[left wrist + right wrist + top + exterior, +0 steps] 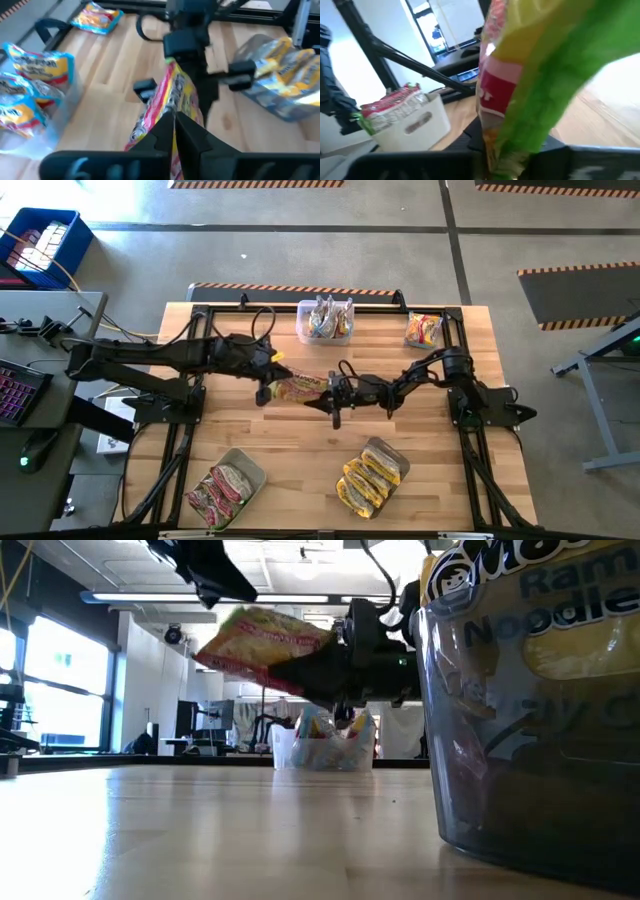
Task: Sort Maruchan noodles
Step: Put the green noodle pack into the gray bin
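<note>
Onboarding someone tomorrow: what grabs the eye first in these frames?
The noodle packet held in the air above mid-table, pinched at one end by the right gripper. Next, three tubs of packets: one at the far edge, one near left, one near right. A loose packet lies at the far right corner.

"Ram… Noodle" on near tub's packet (pixel 540 610)

We see our left gripper (pixel 174 131) closed on nothing in front of a crinkly yellow-and-red noodle packet (pixel 167 107), the right gripper (pixel 192 57) just beyond the packet.
</note>
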